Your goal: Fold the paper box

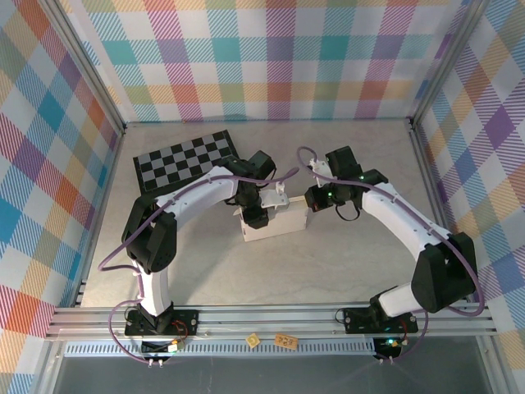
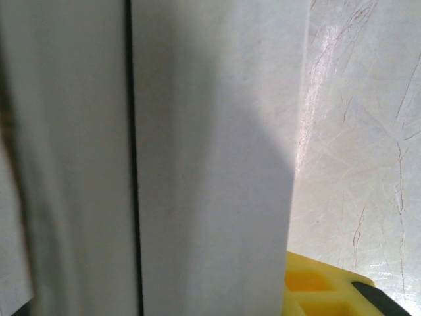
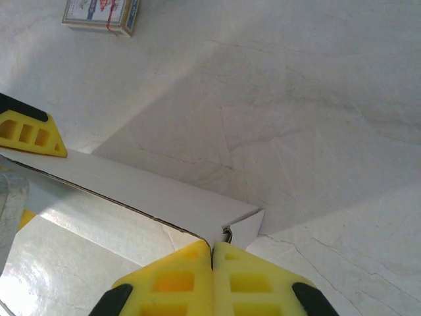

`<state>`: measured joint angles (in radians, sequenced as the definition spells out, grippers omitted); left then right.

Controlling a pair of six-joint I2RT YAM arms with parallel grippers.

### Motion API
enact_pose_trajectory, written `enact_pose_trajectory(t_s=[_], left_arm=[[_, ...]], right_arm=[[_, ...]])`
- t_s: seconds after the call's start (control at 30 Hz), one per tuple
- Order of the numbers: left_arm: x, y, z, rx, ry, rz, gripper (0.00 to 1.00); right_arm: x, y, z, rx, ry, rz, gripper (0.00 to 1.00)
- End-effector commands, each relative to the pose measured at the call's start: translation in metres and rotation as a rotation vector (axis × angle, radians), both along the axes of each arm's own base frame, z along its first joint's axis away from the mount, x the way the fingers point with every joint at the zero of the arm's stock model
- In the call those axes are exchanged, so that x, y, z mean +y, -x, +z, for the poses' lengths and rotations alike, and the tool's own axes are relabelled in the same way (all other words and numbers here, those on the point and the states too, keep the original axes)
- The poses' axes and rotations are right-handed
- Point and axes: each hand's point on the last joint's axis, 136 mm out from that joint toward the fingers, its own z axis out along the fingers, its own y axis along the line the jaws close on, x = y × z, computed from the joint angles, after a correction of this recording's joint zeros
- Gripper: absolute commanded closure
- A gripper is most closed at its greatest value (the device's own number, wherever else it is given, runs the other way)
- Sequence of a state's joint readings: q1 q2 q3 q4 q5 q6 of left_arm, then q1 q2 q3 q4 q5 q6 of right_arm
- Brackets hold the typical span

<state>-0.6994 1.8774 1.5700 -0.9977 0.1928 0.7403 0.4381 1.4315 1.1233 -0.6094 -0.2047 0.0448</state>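
Grey-white marbled table [image 1: 328, 271] sat inside plaid walls. Black-and-grey checkerboard sheet [image 1: 187, 160] lay flat at 10 o'clock from table centre. Plain white thin-card paper box [image 1: 279, 226] stood at table centre as a shallow rectangle with its walls up, long axis running 9 to 3 o'clock.

Left gripper [image 1: 256, 215] was at the box's 9 o'clock end. The right wrist view showed one yellow finger [image 3: 29, 135] outside the box wall [image 3: 151, 197], and the left wrist view was mostly white card [image 2: 210, 164]. Couldn't tell if it was clamped or just straddling.

Right gripper [image 3: 212, 249] was fully closed with its tips against the box's 2 o'clock corner. Couldn't tell if any card was pinched.

Small printed card-deck box lay flat on the table, well apart from the white box, at 11 o'clock in the right wrist view.
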Motion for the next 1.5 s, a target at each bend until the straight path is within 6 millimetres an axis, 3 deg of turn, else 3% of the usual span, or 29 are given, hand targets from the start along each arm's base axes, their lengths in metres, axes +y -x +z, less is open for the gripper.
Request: enact_pose_trajectory(t_s=[0.0, 0.87, 1.47], left_arm=[[-0.009, -0.001, 0.004, 0.007, 0.021, 0.006, 0.66], [-0.01, -0.004, 0.003, 0.007, 0.02, 0.023, 0.65], [-0.013, -0.013, 0.012, -0.006, 0.06, 0.088, 0.57]], right_arm=[[0.009, 0.005, -0.001, -0.01, -0.024, -0.002, 1.0], [0.003, 0.035, -0.044, -0.09, -0.07, 0.0, 1.0], [0.0, 0.038, -0.071, -0.166, -0.019, -0.026, 1.0]])
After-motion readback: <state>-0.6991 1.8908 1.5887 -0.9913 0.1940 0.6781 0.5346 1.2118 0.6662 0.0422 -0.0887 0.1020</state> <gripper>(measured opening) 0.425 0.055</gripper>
